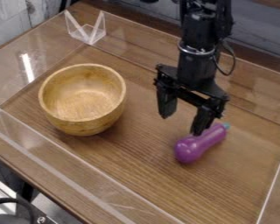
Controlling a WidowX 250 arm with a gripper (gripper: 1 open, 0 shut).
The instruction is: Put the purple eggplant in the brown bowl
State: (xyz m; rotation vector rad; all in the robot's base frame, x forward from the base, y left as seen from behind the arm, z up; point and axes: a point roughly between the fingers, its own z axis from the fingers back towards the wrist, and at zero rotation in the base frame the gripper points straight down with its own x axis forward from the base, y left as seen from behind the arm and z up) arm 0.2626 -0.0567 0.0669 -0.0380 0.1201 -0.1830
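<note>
End effector (189, 111) spread wide, empty, pointing down just above purple eggplant (199, 144) lying on worktop (143, 166) nr right edge, brown bowl (81, 98) well apart twd left edge

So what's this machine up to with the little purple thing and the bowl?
A single robot arm is working over a wooden table. Its gripper points down with the jaws wide open, hanging just above the stem end of the purple eggplant, which lies on the table untouched. The brown bowl sits empty off to the left in the picture, well apart from the eggplant. Nothing is held yet; it looks set to go down and grab the eggplant, then carry it to the bowl.
</note>
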